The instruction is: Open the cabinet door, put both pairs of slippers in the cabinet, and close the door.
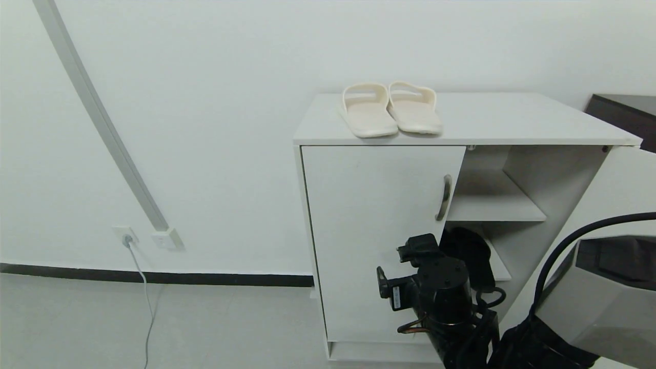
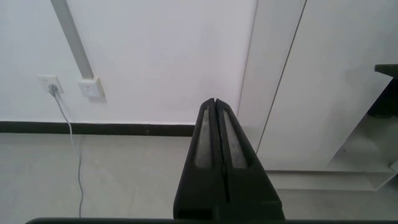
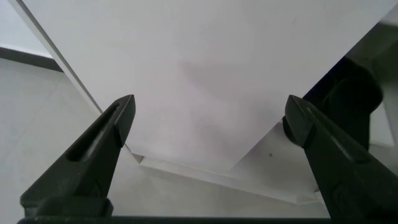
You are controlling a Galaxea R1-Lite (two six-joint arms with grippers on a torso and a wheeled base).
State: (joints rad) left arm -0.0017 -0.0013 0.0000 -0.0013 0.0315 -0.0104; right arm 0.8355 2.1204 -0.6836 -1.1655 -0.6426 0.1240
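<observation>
- Left gripper (image 2: 214, 102): clenched on nothing, its 2 fingers pressed flat together. It sits low, near the cabinet's left front corner, and faces the wall.
- Right gripper (image 3: 210, 102): released and empty, jaws wide apart. It points at the lower part of the closed left door (image 1: 379, 236) and is apart from it.
- Right door (image 1: 630, 184): swung fully open to the right, so the right half of the cabinet (image 1: 512, 118) is exposed. The opening step is judged done.
- Dark pair (image 1: 469, 251): a dark shape on the lower shelf inside the open half, just right of the left door's edge. It is judged to be 1 of the 2 pairs, already stowed. Detail is too dim to confirm.
- Upper shelf (image 1: 492, 205): bare where visible.
- White slippers (image 1: 390, 110): side by side on the cabinet top above the left door, heels near the front edge. Neither gripper touches them.
- Step in hand, by judgement: fetching the second pair.
- Next move: lift the open right gripper from low down to the cabinet top and close it across both white slippers. Then carry them down and right onto a shelf in the open half, clear of the left door's handle (image 1: 444, 197). The right door is shut last.
</observation>
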